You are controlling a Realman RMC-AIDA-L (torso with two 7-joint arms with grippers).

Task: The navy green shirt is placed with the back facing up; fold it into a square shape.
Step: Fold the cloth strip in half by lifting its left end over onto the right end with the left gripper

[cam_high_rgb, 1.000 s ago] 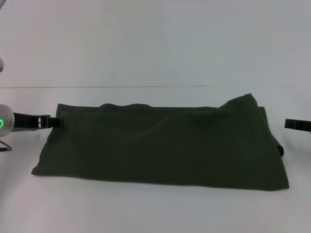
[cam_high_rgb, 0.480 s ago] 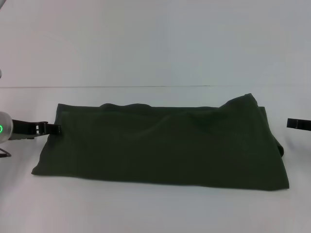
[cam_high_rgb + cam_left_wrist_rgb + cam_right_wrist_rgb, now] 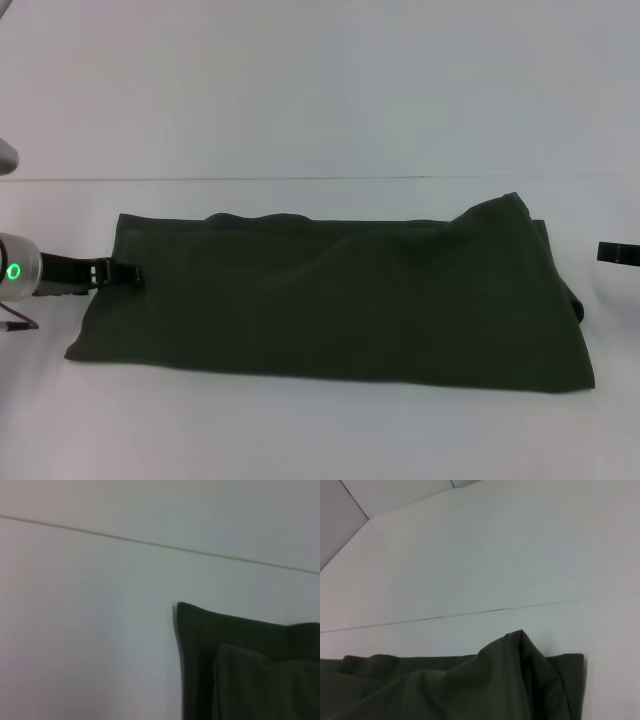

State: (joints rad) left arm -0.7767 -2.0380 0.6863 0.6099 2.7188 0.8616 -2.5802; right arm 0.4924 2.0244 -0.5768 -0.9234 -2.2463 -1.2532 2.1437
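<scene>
head view: navy green shirt (image 3: 330,300) lies on the white tabletop (image 3: 320,430), already a wide band, long axis left to right; I judge cross folds are left before it is square.
left end effector (image 3: 128,275): at the shirt's left edge, low, tips on or just over the hem; I cannot tell if it is clenched or released, or if it has cloth.
right end effector (image 3: 612,252): only a tip shows at frame edge, well apart from the shirt's right edge; state, cannot tell.
left wrist view: shirt corner (image 3: 187,612) shows stacked layers, top one set back.
right wrist view: right far corner (image 3: 520,640) is humped, not flat.
risk 1: left pinches only the top layer, so the lower layers stay and the fold splits.
risk 2: one-sided pull drags the whole band across the tabletop.
risk 3: hump gets folded in, so a lumpy, skewed square.
</scene>
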